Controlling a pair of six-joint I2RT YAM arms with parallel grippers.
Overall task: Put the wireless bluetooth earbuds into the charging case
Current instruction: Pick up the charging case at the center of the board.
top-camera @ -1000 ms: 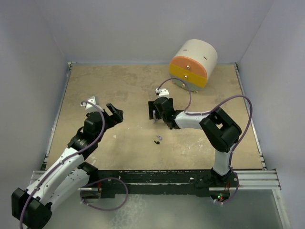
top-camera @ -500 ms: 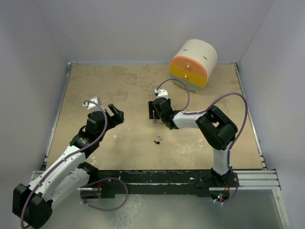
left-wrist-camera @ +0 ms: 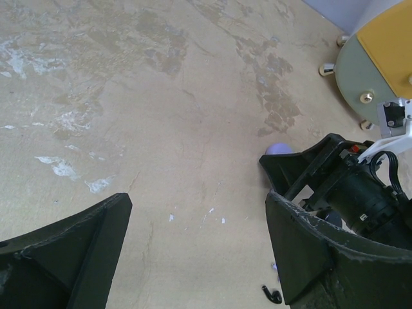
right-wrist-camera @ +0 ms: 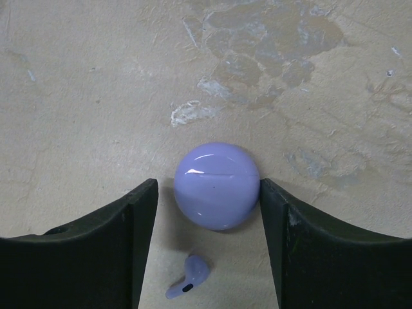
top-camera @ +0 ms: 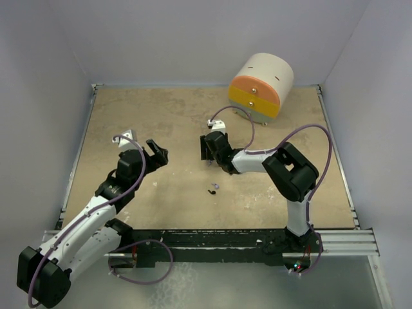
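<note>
- While we read the overhead view, the left gripper (top-camera: 154,153) hangs with its jaws spread wide and nothing between them. The right gripper (top-camera: 207,149) points down at mid-table.
- A tiny black stemmed earbud (top-camera: 210,191) and a tiny lavender earbud (top-camera: 215,186) lie together on the tan mottled tabletop (top-camera: 161,116). They sit on the base side of the right gripper, and we judge the right arm nearer.
- A cream-and-orange drum (top-camera: 261,85) stands at the far edge, well apart.
- Left wrist view: the jaws are empty over bare table. The round glossy lavender charging case (left-wrist-camera: 278,149) peeks out past the right gripper's black finger, ahead and to the right.
- Right wrist view: the case sits between the jaws and looks shut, with a faint seam across it. The right finger (right-wrist-camera: 277,212) touches its side, while the left finger (right-wrist-camera: 138,219) stands just apart, so nothing is clamped.
- A lavender stemmed earbud (right-wrist-camera: 188,279) lies just beside the case on the wrist side, its long axis slanting across the jaw line. We cannot tell whether it is the one seen from overhead.
- Judgement: the case must be steadied and opened before any bud goes in.
</note>
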